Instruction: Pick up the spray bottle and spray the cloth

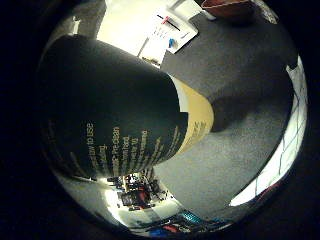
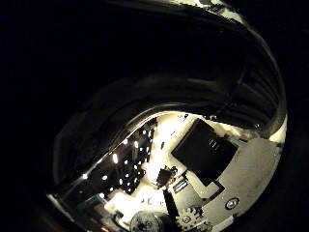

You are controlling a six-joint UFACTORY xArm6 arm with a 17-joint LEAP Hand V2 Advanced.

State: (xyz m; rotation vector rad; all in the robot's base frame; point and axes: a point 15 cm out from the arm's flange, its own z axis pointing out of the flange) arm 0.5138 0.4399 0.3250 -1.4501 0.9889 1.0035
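The spray bottle point(image 1: 115, 115) fills much of the little finger side view, pressed close against my palm. It has a dark green label with pale print and a yellowish lower body point(image 1: 197, 117). Its base points toward a dark grey mat point(image 1: 240, 65), where it casts a shadow. A white cloth with thin blue check lines point(image 1: 292, 140) lies at the mat's edge, apart from the bottle. In the thumb side view a dark curved part of the bottle point(image 2: 159, 72) blocks most of the picture. White and black parts of my right hand point(image 2: 217, 179) curl in beside it.
A white sheet or box with red and blue marks point(image 1: 170, 32) lies on a pale surface beyond the mat. A red-brown object point(image 1: 225, 7) sits at the mat's far edge. Room lights and furniture show past the bottle.
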